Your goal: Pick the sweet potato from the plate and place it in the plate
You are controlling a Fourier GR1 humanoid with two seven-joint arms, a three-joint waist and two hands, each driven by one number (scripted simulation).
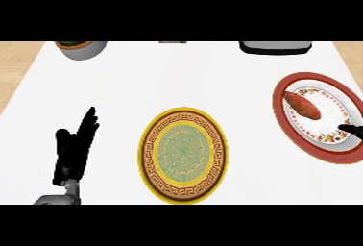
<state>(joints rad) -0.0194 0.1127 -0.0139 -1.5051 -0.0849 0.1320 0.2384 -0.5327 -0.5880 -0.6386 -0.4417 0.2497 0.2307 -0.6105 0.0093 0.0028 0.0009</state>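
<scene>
Seen from above, a white desk with wooden flooring at either side.

On the right, a red-rimmed plate with a white, flower-patterned middle, partly cut off by the view's right edge. Lying on its white middle, toward the upper left: the sweet potato, reddish-brown, long and tapered, slanting from upper left down to lower right. Untouched by either hand.

Just below and to the right of the sweet potato, near but apart from it: black fingertips of the right hand, poking in from the right edge over the same plate's lower part. Only the tips in view, fairly straight, wrapped round nothing; the rest of the hand out of view.

In the middle of the desk, a second plate with a yellow rim, a brown key-pattern band and a pale green centre. Nothing on it.

At lower left, well apart from both plates: the left hand, fingers straight, pressed together and pointing up, holding nothing, with its grey forearm at the lower edge.

Along the far edge, a grey bowl at the left, a dark tray-like thing at the right, and a small green item between them, too cropped to identify.
</scene>
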